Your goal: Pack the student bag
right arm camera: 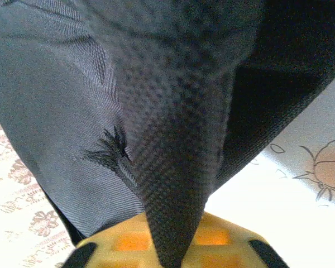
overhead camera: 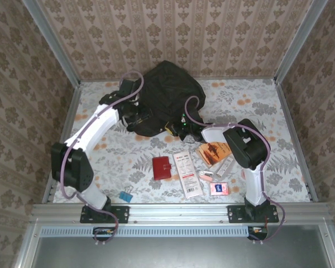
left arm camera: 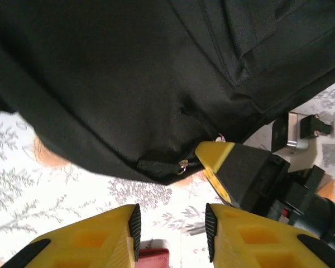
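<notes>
The student bag (overhead camera: pixel 167 92), a big black soft backpack, lies at the back middle of the table. My left gripper (overhead camera: pixel 142 117) hangs at its front left edge. In the left wrist view that gripper (left arm camera: pixel 173 220) is open over bare tablecloth, a short way off the bag's hem (left arm camera: pixel 128 111) and a small zipper pull (left arm camera: pixel 182 165). My right gripper (overhead camera: pixel 178 127) is at the bag's front edge, shut on a black woven strap (right arm camera: pixel 178 184) that runs down between its yellow fingers (right arm camera: pixel 128 240). One of those right fingers (left arm camera: pixel 215 153) touches the hem in the left wrist view.
In front of the bag lie a red wallet (overhead camera: pixel 162 167), a white packet (overhead camera: pixel 188 174), an orange booklet (overhead camera: pixel 214 152), a pink card (overhead camera: pixel 219 188) and a blue binder clip (overhead camera: pixel 125 196). Patterned walls close off the table's back and sides.
</notes>
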